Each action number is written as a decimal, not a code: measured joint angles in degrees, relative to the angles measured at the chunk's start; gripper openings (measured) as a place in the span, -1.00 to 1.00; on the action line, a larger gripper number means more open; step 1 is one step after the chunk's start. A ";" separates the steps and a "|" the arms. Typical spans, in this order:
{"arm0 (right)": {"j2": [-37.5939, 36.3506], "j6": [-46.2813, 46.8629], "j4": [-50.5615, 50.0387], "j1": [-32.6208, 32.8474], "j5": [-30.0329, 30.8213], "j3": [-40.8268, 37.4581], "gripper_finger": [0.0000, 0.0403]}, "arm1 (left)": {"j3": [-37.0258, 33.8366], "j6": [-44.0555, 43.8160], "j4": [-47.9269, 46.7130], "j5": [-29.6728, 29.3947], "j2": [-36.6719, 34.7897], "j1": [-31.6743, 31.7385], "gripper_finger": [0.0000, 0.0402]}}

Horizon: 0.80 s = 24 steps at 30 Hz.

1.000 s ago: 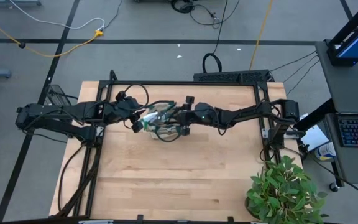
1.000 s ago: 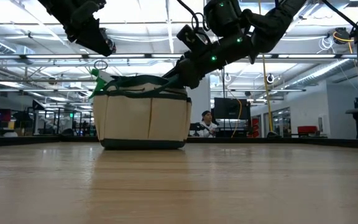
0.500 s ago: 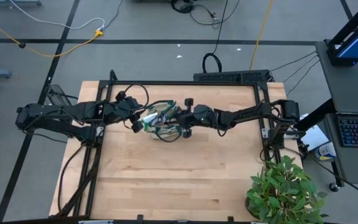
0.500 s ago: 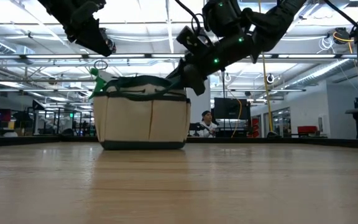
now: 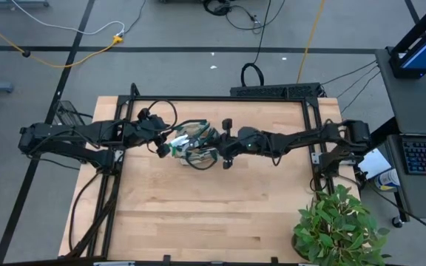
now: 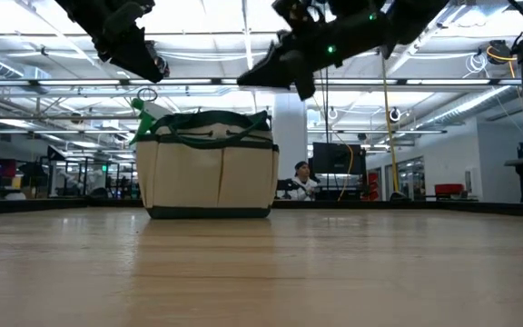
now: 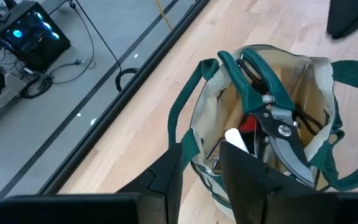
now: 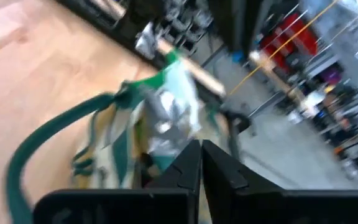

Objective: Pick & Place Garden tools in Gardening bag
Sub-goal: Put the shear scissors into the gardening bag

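Observation:
The tan gardening bag (image 5: 191, 145) with green trim stands on its base at the table's far middle (image 6: 209, 165). Inside it lie garden tools: green-handled pruning shears (image 7: 267, 106), a red item (image 7: 247, 125), a white tip (image 7: 235, 139) and a wooden handle (image 7: 234, 116). A green-and-white item (image 6: 142, 119) sticks out at the bag's left rim. My left gripper (image 7: 201, 158) hangs open above the bag's left side (image 6: 157, 71), touching nothing. My right gripper (image 8: 201, 152) is shut and empty, above and just right of the bag (image 6: 248, 79).
A leafy potted plant (image 5: 339, 230) stands at the table's near right corner. A black frame (image 5: 220, 98) borders the wooden table (image 5: 198, 214), with bare wood on the near side. A person (image 6: 303, 178) sits far back in the room.
My right gripper has come up out of the bag's right rim, rolling a little as it rose. The bag and the tools in it have kept their place.

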 joint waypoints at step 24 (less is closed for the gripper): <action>-1.26 4.48 -3.38 -10.56 -15.00 0.04 -0.18 | 0.07 1.02 7.62 4.62 3.35 0.14 -0.44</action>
